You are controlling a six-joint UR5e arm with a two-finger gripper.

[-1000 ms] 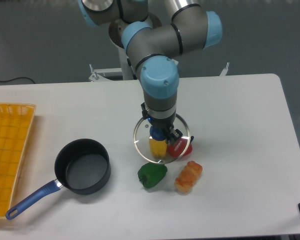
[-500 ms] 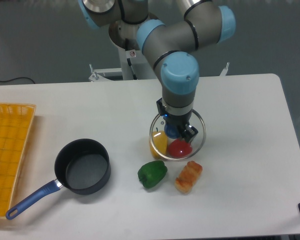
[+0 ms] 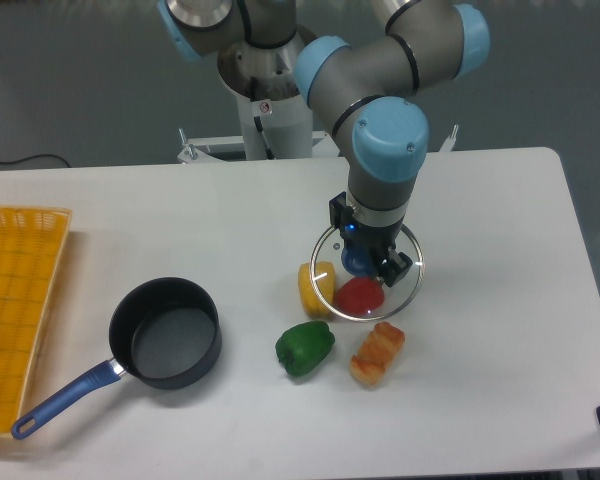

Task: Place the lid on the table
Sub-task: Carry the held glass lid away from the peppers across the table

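Item: lid (image 3: 366, 273), clear glass with a metal rim and blue knob. Location: held in the air by the gripper (image 3: 365, 262), level or nearly so, above the red vegetable (image 3: 359, 295) and beside the yellow one (image 3: 316, 286). Jaws: closed on the lid's knob.

Change: over the last second the arm carries the lid to the right across the counter (image 3: 500, 300), away from the black saucepan (image 3: 166, 333). A second ago its rim hangs over the yellow vegetable; now it sits mostly over the red one.

Other contents, unchanged in place: green pepper (image 3: 304, 348), breaded piece (image 3: 377, 353), yellow basket (image 3: 15, 300) at the left edge.

Task standing: lid is off the saucepan, not yet set down. The spot directly below is taken up by food, so lowering here would likely rest the lid on the vegetables. Bare counter lies further right; the travel seems headed that way.
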